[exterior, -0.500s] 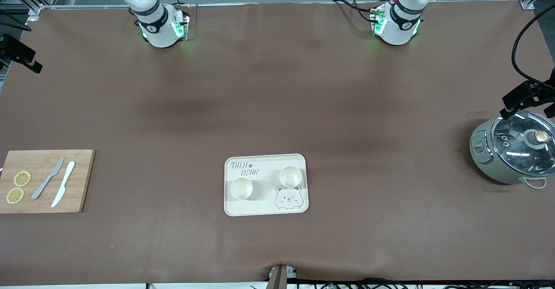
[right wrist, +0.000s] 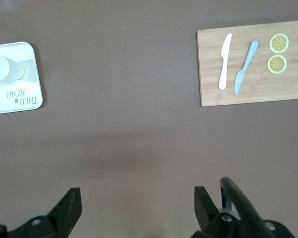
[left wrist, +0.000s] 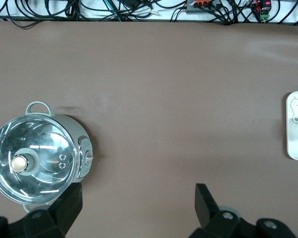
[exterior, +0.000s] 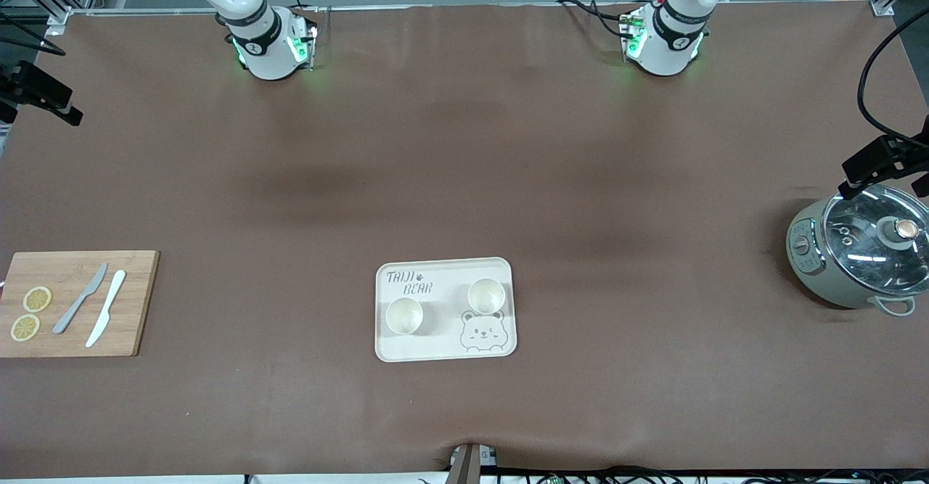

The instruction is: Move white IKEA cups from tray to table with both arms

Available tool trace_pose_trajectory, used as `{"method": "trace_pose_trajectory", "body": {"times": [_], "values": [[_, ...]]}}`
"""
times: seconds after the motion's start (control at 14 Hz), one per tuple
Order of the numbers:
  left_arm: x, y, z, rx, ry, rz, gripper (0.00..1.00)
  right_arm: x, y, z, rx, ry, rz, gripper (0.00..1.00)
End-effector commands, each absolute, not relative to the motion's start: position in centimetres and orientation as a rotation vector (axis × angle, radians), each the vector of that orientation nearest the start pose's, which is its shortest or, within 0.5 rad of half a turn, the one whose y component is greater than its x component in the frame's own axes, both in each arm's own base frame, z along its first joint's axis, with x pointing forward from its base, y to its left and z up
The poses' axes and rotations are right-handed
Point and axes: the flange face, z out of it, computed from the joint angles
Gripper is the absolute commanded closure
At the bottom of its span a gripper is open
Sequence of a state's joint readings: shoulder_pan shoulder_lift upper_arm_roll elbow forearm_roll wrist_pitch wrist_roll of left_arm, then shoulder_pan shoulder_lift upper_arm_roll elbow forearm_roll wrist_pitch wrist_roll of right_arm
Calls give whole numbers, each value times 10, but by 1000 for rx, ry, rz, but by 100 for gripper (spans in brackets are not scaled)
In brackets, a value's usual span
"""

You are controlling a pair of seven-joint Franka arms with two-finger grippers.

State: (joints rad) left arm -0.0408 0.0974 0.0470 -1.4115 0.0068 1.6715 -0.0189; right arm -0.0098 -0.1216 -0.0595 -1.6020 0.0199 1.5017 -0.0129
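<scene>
The right gripper [right wrist: 134,206], jaws open, has been shifted slightly at the table's [exterior: 464,179] edge since the earlier frame. The 2 cups [exterior: 404,315] [exterior: 486,295] remain on the tray [exterior: 444,351]. The left gripper [left wrist: 139,208], open, is held unchanged over the pot [exterior: 856,255].

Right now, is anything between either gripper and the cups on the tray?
Nothing visible. Both cups sit on the tray, bare table around it. Left gripper hangs open by the pot, right gripper open above the table.
</scene>
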Motion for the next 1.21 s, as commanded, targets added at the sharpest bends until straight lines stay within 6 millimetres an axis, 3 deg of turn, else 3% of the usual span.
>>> {"method": "trace_pose_trajectory", "body": {"times": [0.0, 0.43, 0.5, 0.79, 1.0, 1.07, 1.14], "values": [[597, 6, 658, -3122, -37, -245, 0, 519, -9, 667, -3115, 38, -53, 0], [597, 13, 650, -3124, -66, -216, 0, 530, 1, 652, -3119, 6, -33, 0], [601, 17, 637, -3125, -78, -180, 0, 531, 1, 650, -3119, 8, -28, 0], [619, 2, 599, -3140, -48, -82, 0, 531, 1, 648, -3119, 8, -24, 0], [636, -24, 562, -3140, -11, -5, 0, 532, 2, 647, -3117, 8, -31, 0], [642, -26, 545, -3133, -29, 35, 0, 535, 6, 650, -3115, 42, -61, 0], [646, -42, 530, -3125, -10, 70, 0, 542, 20, 645, -3106, 80, -66, 0]]}}
